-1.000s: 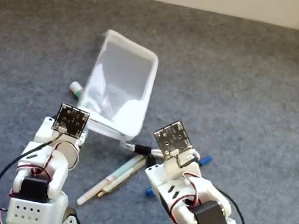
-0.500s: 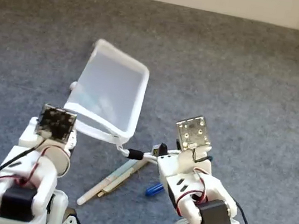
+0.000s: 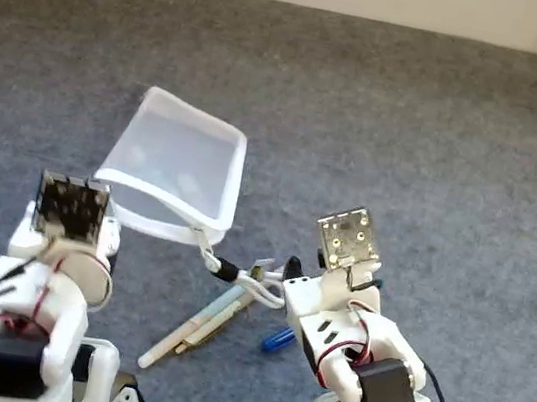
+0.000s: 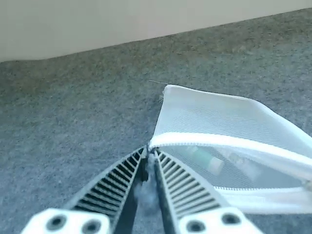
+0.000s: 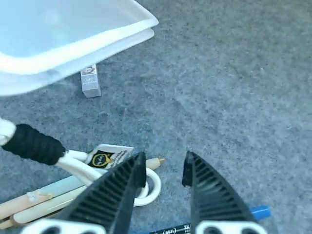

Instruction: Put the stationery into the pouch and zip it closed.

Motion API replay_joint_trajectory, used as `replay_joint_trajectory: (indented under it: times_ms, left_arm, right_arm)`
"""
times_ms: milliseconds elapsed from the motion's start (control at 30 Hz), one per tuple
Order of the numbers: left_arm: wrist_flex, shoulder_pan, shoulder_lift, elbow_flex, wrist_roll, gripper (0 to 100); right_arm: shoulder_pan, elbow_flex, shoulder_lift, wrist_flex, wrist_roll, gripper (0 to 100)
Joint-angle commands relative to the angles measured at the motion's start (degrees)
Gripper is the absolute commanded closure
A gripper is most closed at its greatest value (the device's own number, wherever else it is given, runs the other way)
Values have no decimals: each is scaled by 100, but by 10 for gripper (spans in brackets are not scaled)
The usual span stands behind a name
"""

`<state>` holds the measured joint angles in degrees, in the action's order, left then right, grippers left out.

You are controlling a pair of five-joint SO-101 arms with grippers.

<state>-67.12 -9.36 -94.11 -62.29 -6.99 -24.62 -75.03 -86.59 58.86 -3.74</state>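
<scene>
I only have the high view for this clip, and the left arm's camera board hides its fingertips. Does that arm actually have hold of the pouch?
Observer: Yes. In the left wrist view the left gripper is shut on the pouch, at the corner where the zipper ends.
Operator: Is anything inside it yet?
Observer: Through the mesh I can see one white item with a green part lying under the pouch, not inside. I can't tell what it is.
Operator: And the right gripper?
Observer: The right gripper is open and holds nothing. Its tips are near the cream pens and the white cord.
</scene>
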Motion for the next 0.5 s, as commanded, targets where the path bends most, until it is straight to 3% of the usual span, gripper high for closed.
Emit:
replay_joint_trajectory:
  times_ms: [0,133,467]
  left_arm:
    - [-35,-198,1956,1314,62,993]
    - [-360,-198,3486,2431,325,993]
    - [-2215,-154,6615,6343,668,993]
  right_arm:
    - [66,40,-101,-154,53,872]
    - [66,40,-101,-154,53,872]
    - [66,40,-101,-154,53,872]
